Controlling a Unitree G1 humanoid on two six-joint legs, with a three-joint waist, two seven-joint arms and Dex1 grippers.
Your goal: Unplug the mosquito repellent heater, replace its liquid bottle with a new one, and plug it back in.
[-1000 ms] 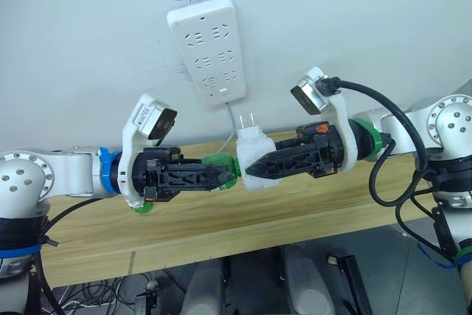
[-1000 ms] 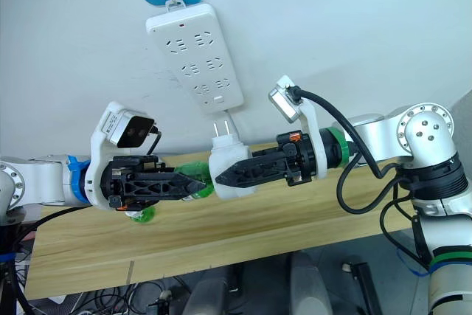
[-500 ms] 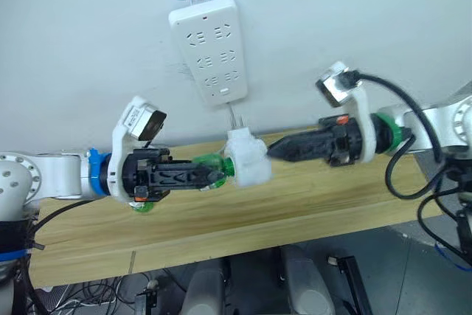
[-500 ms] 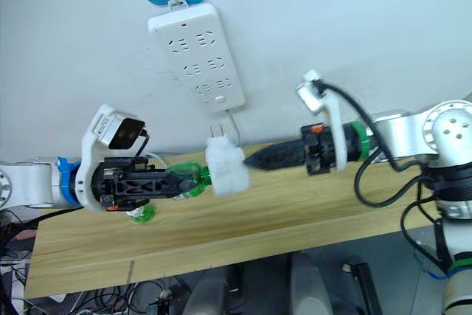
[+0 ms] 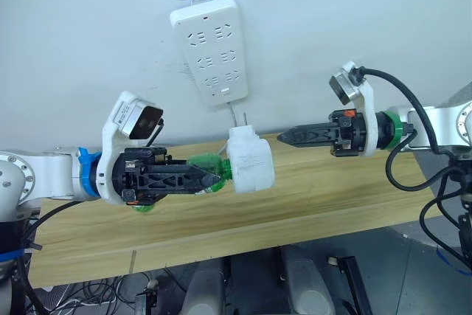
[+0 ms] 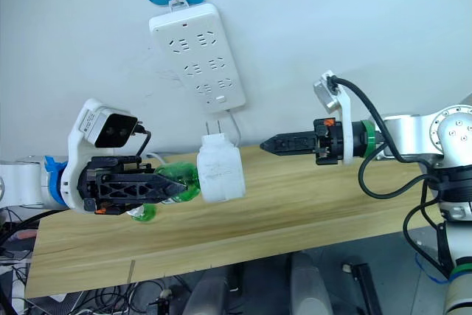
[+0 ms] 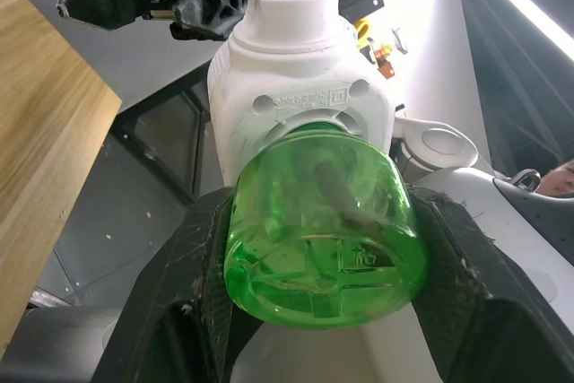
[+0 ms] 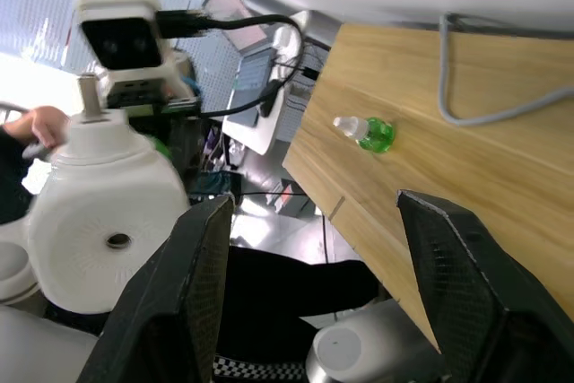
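Released by the withdrawn, open right end effector [image 5: 284, 137], one heater [image 5: 249, 160] hangs from the left end effector [image 5: 210, 178]'s clamped green bottle [image 5: 206, 165].

Bright, even light — soft shadows, right wrist view slightly blurred.

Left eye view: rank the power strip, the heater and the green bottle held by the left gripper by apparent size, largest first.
1. Power strip, clearly largest.
2. Mosquito repellent heater.
3. Green bottle, partly hidden by the left gripper and heater, so its rank is less sure.

Right tool [image 5: 286, 136] off the heater [image 5: 249, 160]
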